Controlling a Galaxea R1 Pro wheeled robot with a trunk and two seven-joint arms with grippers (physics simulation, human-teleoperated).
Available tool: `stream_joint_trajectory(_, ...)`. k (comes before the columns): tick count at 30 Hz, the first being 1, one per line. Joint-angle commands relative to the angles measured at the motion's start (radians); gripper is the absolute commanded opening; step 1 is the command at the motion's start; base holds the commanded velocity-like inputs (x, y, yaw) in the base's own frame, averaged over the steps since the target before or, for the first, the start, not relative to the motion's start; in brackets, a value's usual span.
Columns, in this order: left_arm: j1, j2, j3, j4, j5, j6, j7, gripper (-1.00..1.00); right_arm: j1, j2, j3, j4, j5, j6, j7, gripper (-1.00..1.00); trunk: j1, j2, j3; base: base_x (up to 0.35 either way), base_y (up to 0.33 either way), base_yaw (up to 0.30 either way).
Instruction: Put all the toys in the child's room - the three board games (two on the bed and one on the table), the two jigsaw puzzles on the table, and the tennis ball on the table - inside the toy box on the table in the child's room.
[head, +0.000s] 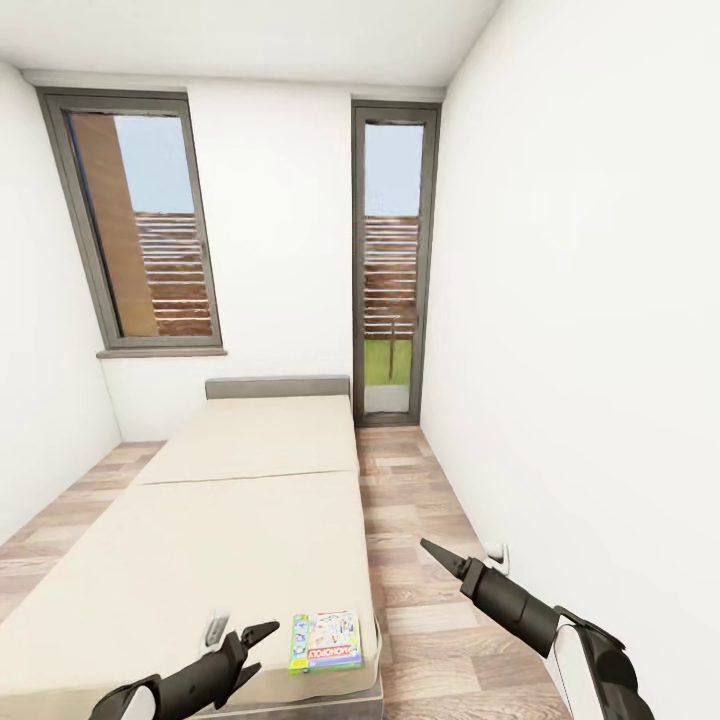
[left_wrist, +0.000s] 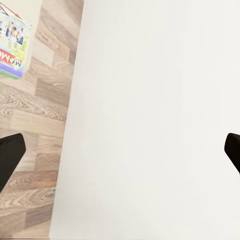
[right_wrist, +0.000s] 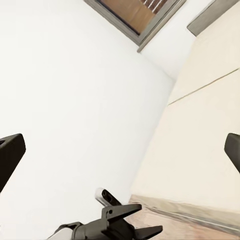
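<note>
My left gripper (head: 262, 640) sits low over the near end of the bed (head: 200, 540), fingers spread apart w/ nothing between them; in the left wrist view both fingertips sit at the far edges of the pic, so it's wide open. It's just beside the board game (head: 326, 641), not touching it. Right gripper (head: 432, 549) is out over the wood floor (head: 430, 620) btw the bed and the right wall (head: 580, 350), pointing toward the bed. From the head cam it looks like a single point, but the right wrist view has its tips far apart, so I read it as open too, empty.

The game box lies flat near the bed's near right corner, green-white cover w/ a red band, long side roughly along the bed's end edge. The left wrist view catches part of its cover (left_wrist: 12, 42).

Handling, my guess: a thin, stiff cardboard box, light, glossy so prob a bit slick. Lying flat on a soft mattress, the fingers can't easily get under it. Best bet is to pinch across the short width at the mid of the box, or nudge it to overhang the bed edge and take it there. Grip firm but not crushing; the lid could flex.
</note>
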Motion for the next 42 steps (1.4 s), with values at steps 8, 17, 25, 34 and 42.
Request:
stream_joint_trajectory(8, -0.001, -0.016, 0.011, 0.045, 0.017, -0.026, 0.018, 1.0, -0.001, 0.001, -0.002, -0.002, 0.005, 0.036, -0.004, 1.0, 0.031, -0.058, -0.027, 0.0, 0.0, 0.0)
stream_joint_trajectory(17, -0.001, -0.027, 0.039, 0.081, 0.021, -0.071, 0.035, 1.0, -0.003, 0.001, 0.0, -0.003, 0.011, 0.042, -0.005, 1.0, 0.066, -0.121, -0.055, 0.0, 0.0, 0.0)
stream_joint_trajectory(25, -0.001, -0.028, 0.042, 0.085, 0.02, -0.079, 0.036, 1.0, -0.002, 0.003, 0.006, -0.014, 0.012, 0.038, -0.004, 1.0, 0.096, -0.177, -0.08, 0.0, 0.0, 0.0)
stream_joint_trajectory(34, -0.001, -0.029, 0.042, 0.086, 0.02, -0.111, 0.036, 1.0, -0.001, 0.003, 0.002, -0.024, 0.014, 0.038, -0.005, 1.0, 0.131, -0.24, -0.109, 0.0, 0.0, 0.0)
stream_joint_trajectory(42, -0.001, -0.029, 0.043, 0.086, 0.02, -0.116, 0.035, 1.0, -0.001, 0.004, 0.006, -0.024, 0.014, 0.029, -0.004, 1.0, 0.161, -0.296, -0.134, 0.0, 0.0, 0.0)
